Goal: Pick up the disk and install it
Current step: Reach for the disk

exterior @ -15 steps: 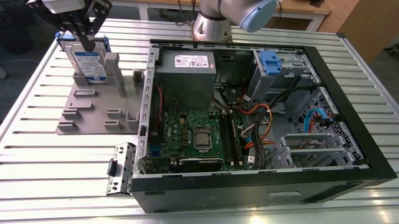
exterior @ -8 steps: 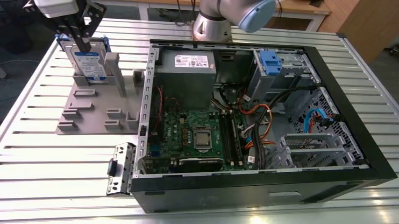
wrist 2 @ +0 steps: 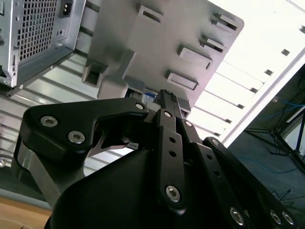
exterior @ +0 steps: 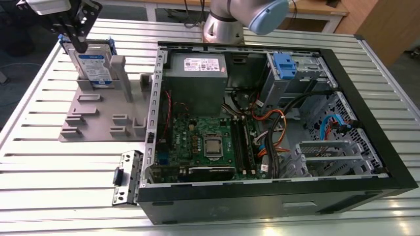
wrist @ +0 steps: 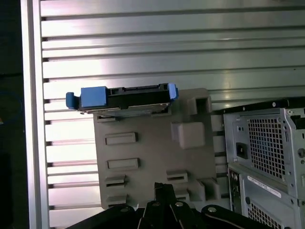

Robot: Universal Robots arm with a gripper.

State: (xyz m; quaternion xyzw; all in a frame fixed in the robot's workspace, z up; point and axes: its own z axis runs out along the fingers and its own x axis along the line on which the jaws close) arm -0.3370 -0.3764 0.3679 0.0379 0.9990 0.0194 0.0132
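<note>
Disk: the disk (exterior: 95, 66) stands on edge in a slot at the 12 o'clock end of the grey holder plate (exterior: 92, 118). It sits at about 10 o'clock in the exterior view, and its blue carrier shows at both upper corners.
Fingers: the gripper (exterior: 79, 48) hangs at 11 o'clock of the disk. Its black fingers (exterior: 75, 34) look pressed together with nothing between them.
Disk to fingers: in the exterior view the tips overlap the disk's top edge, but contact cannot be told. In the first wrist view the tips lie over the holder plate, apart from the disk (wrist: 125, 97).
Computer case: the open computer case (exterior: 262, 206) lies on the slatted surface (exterior: 52, 167) at 3 o'clock of the holder plate, just beside it.
Drive bay: a blue-tabbed bay (exterior: 284, 64) sits at 1 o'clock inside the case.
</note>
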